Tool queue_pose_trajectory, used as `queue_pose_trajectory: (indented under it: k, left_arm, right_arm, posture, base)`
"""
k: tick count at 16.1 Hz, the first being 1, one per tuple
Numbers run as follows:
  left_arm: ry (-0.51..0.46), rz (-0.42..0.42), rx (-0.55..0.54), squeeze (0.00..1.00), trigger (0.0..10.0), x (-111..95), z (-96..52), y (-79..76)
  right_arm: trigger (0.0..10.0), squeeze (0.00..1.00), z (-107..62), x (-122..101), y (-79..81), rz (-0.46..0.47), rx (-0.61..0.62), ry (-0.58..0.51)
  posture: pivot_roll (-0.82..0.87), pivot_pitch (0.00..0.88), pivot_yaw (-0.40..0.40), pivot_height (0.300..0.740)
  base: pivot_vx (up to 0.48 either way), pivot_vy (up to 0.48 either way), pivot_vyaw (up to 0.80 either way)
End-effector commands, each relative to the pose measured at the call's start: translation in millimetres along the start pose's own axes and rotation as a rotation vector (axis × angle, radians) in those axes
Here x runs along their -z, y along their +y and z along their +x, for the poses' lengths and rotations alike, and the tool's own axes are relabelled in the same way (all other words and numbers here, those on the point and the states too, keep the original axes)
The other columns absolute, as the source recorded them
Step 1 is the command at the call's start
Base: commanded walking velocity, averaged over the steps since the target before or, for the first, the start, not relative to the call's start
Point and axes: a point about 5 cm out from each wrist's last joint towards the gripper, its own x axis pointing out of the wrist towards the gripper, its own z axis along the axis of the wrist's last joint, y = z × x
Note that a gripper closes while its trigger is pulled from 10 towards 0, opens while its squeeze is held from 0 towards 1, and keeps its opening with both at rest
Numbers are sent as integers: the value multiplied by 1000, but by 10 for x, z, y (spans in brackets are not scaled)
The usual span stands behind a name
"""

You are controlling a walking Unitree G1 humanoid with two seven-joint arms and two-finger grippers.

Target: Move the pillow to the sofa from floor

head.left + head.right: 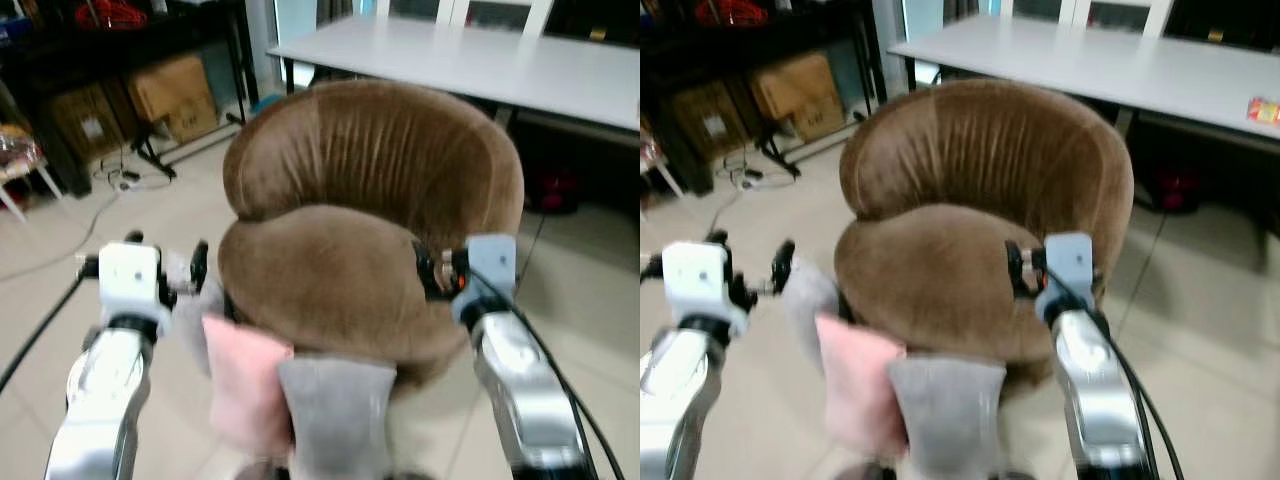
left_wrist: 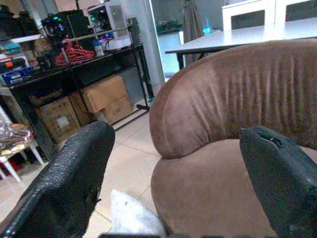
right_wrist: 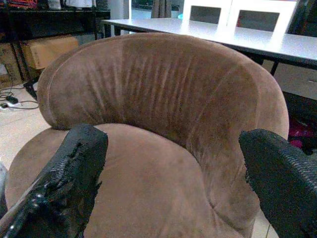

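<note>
Both tools, left tool [image 2: 178,178] and right tool [image 3: 168,183], are held spread and empty before the brown sofa [image 1: 370,200], while the pink and grey pillows are seen low at its front; lifting onto the seat is judged next.

Tiled floor [image 1: 190,215] under a brown sofa [image 1: 370,240]
Cardboard boxes [image 1: 175,95] and cables [image 1: 115,180] sit on it nearby.

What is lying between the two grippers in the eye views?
The brown sofa seat fills the stretch between the left gripper and the right gripper in the left eye view. The pink pillow sits lower, in front.
</note>
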Motion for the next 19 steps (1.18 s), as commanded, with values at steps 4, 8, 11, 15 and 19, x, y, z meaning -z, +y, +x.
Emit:
queue_pose_trajectory:
  k: [4, 8, 11, 15, 19]
  left_arm:
    - [2, 28, 15, 0, 10000, 8, 12, -3]
    - [-11, 32, 28, 0, 10000, -6, 26, -16]
    - [-14, 22, 33, 0, 10000, -4, 32, -24]
    - [-10, 21, 42, 0, 10000, 6, 33, -28]
    - [-8, 18, 46, 0, 10000, 14, 31, -33]
  right_arm:
    - [10000, 0, -1, 0, 26, 0, -16, -5]
    - [10000, 0, 8, 17, 36, -9, -23, 9]
    - [10000, 0, 17, 17, 32, -13, -24, 10]
    - [10000, 0, 23, 24, 34, -13, -24, 14]
    - [10000, 0, 28, 33, 24, -14, -20, 19]
  posture:
    - [-92, 0, 57, 606]
    - [-90, 0, 55, 606]
    - [-88, 0, 52, 606]
    - [-88, 0, 52, 606]
    - [-89, 0, 49, 606]
  base:
    - [0, 0, 0]
    - [0, 0, 0]
    - [0, 0, 0]
    - [288, 0, 0]
    - [290, 0, 0]
